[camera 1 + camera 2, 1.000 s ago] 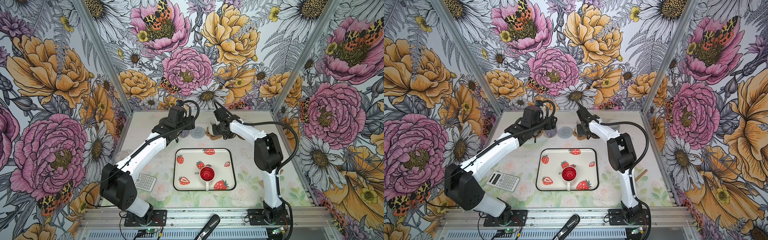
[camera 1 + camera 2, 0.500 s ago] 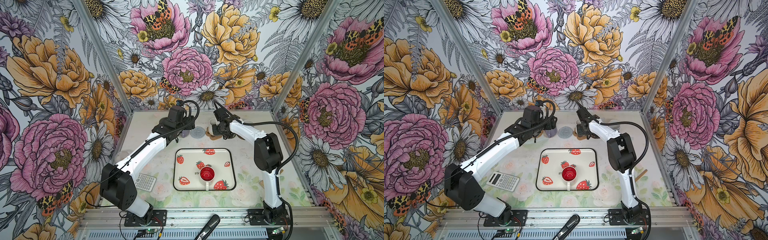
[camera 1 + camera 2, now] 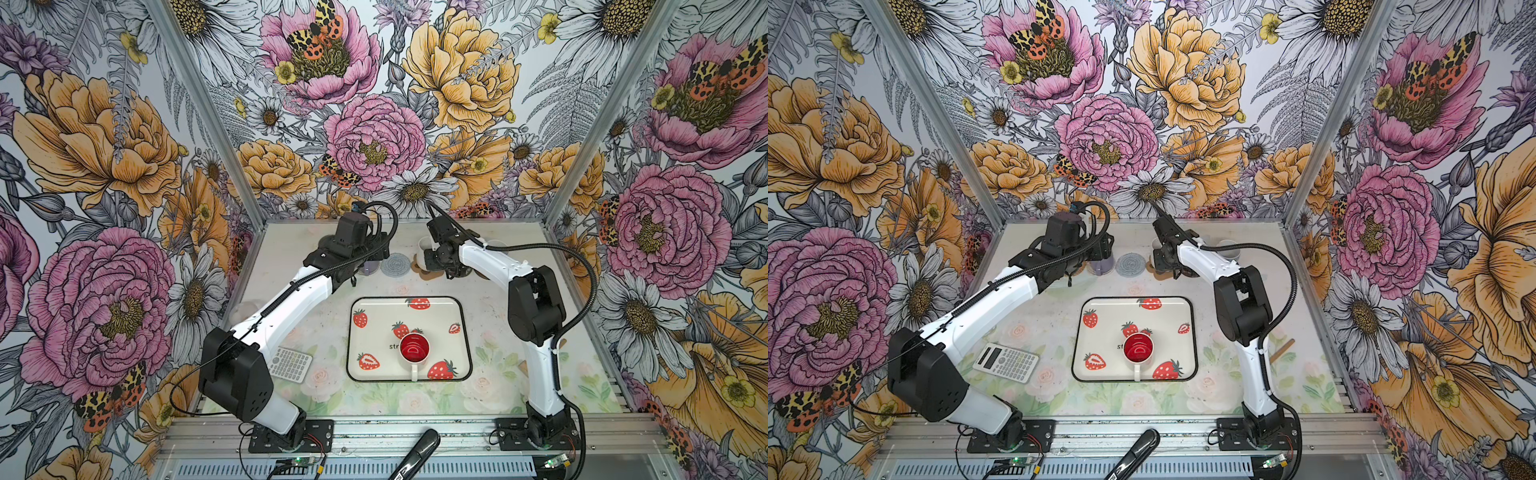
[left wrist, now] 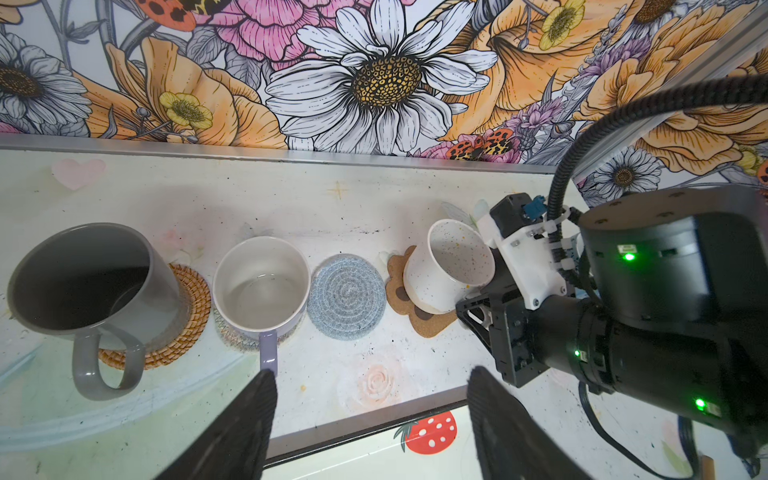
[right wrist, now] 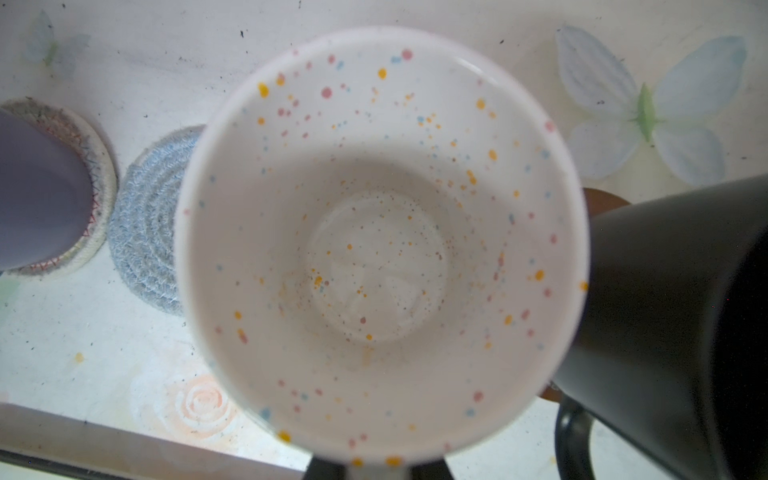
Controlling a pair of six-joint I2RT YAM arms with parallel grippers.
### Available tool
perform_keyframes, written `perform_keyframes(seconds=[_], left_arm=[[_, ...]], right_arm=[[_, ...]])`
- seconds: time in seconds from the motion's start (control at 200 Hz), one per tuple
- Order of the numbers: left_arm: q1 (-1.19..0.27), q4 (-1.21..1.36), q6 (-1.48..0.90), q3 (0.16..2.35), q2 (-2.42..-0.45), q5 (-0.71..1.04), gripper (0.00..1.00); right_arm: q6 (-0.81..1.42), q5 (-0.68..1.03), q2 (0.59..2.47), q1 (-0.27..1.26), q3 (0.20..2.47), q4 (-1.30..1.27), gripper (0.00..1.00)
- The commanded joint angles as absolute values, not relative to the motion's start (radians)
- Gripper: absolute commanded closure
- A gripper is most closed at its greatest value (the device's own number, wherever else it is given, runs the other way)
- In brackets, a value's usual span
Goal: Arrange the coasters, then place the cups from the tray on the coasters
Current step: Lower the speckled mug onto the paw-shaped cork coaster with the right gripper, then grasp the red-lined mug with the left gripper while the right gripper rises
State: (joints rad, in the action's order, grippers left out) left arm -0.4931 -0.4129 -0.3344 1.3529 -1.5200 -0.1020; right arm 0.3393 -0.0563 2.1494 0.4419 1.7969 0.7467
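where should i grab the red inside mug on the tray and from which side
I'd take the red-lined mug by its handle, coming down from above on the near side of the tray. It stands upright and alone, and the handle sticks straight out toward the tray's near edge, clear all round.

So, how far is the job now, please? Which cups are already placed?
Done: grey mug on the rattan coaster, lavender mug on a pale coaster, black mug on a brown disc. In hand: the right hand holds the speckled mug, tilted, at the paw coaster; the left hand is open and empty. Left: the red-inside mug stands on the tray, and the grey-blue coaster is bare.
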Motion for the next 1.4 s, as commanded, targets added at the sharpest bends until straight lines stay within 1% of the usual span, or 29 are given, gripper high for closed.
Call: perform_keyframes(seconds=[0.0, 0.045, 0.225, 0.445, 0.525, 0.716, 0.786, 0.876, 0.971, 1.046, 1.091, 1.146, 1.246, 1.396], left_arm=[[-0.482, -0.394, -0.347, 1.331, -1.478, -0.087, 0.26], [-0.484, -0.393, -0.349, 1.325, -1.470, -0.087, 0.26], [-0.490, -0.393, -0.353, 1.297, -1.427, -0.109, 0.26], [-0.508, -0.397, -0.353, 1.258, -1.361, -0.120, 0.26], [-0.520, -0.409, -0.339, 1.248, -1.333, -0.101, 0.26], [-0.594, -0.509, -0.258, 1.253, -1.278, -0.081, 0.26], [-0.639, -0.559, -0.231, 1.262, -1.264, -0.119, 0.26], [-0.688, -0.611, -0.212, 1.278, -1.250, -0.154, 0.26], [-0.750, -0.660, -0.193, 1.283, -1.234, -0.170, 0.26], [-0.806, -0.721, -0.166, 1.293, -1.232, -0.140, 0.26], [-0.847, -0.755, -0.155, 1.301, -1.234, -0.167, 0.27], [-0.893, -0.790, -0.153, 1.311, -1.239, -0.202, 0.27], [-0.946, -0.846, -0.175, 1.319, -1.255, -0.183, 0.28], [-1.034, -0.910, -0.210, 1.295, -1.289, -0.161, 0.28]], right_arm=[[0.345, -0.074, 2.132, 0.453, 1.786, 0.672, 0.84], [0.347, -0.074, 2.130, 0.454, 1.780, 0.672, 0.78], [0.347, -0.084, 2.113, 0.462, 1.761, 0.669, 0.62], [0.357, -0.103, 2.072, 0.476, 1.728, 0.670, 0.50], [0.358, -0.120, 2.037, 0.489, 1.707, 0.669, 0.43], [0.367, -0.197, 1.924, 0.524, 1.672, 0.670, 0.40], [0.403, -0.235, 1.882, 0.533, 1.676, 0.662, 0.40], [0.430, -0.232, 1.838, 0.548, 1.675, 0.613, 0.40], [0.431, -0.242, 1.816, 0.571, 1.702, 0.600, 0.40], [0.433, -0.256, 1.800, 0.577, 1.728, 0.598, 0.40], [0.424, -0.274, 1.794, 0.575, 1.753, 0.598, 0.40], [0.412, -0.287, 1.787, 0.570, 1.786, 0.598, 0.40], [0.431, -0.301, 1.768, 0.568, 1.812, 0.594, 0.40], [0.470, -0.308, 1.738, 0.575, 1.719, 0.557, 0.40]])
